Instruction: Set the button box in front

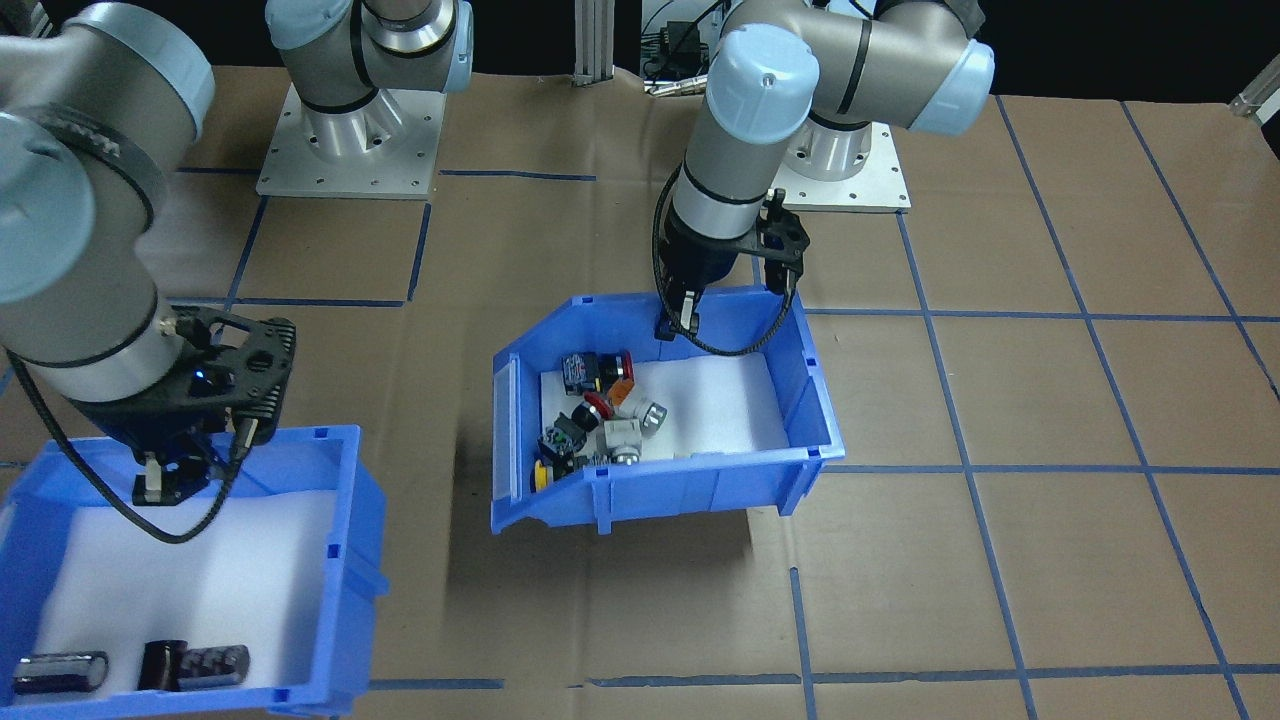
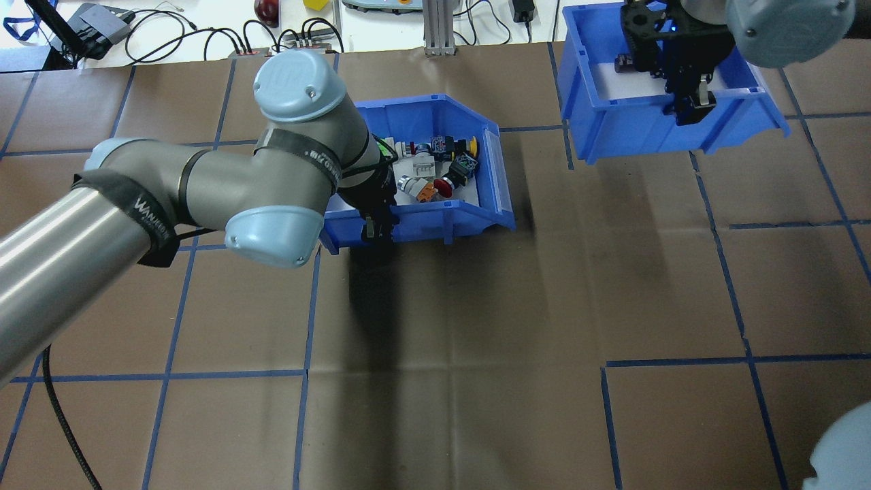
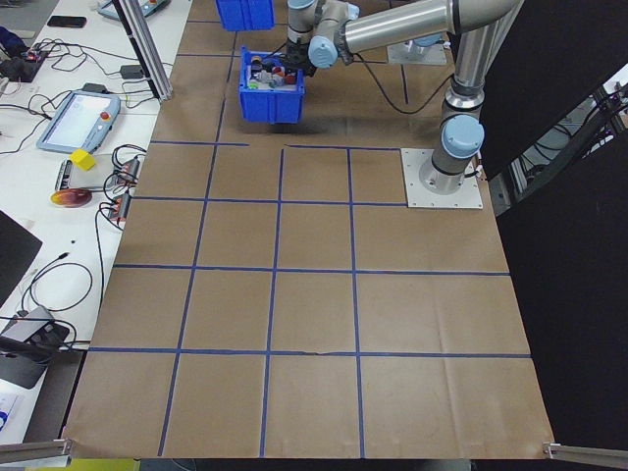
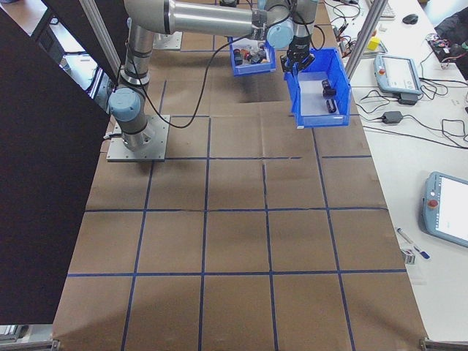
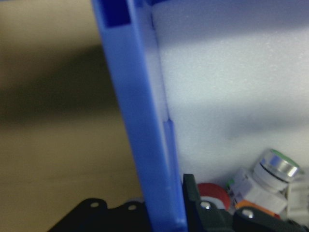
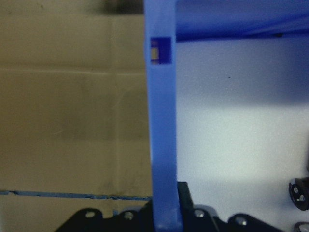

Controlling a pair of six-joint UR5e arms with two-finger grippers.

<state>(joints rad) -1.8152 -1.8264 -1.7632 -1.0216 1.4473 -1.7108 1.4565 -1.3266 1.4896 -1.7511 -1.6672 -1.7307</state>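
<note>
The button box (image 1: pixel 700 490) is a blue bin with a white foam floor and a cluster of red, yellow and orange push buttons (image 1: pixel 595 410). It hangs tilted above the brown table and casts a shadow below. My left gripper (image 1: pixel 680 315) is shut on its rear wall, one finger inside and one outside. From overhead, the button box (image 2: pixel 422 221) sits left of centre with the left gripper (image 2: pixel 378 228) on its near wall. That wall (image 5: pixel 140 121) runs between the jaws in the left wrist view. My right gripper (image 2: pixel 691 109) is shut on the wall of a second blue bin (image 2: pixel 633 129).
The second bin (image 1: pixel 350 520) holds a few dark cylinders (image 1: pixel 130 668) on white foam and hangs near the table's far edge. An aluminium post (image 2: pixel 435 27) and cables stand on the bench beyond. Both arm bases (image 1: pixel 350 140) are bolted on the robot's side.
</note>
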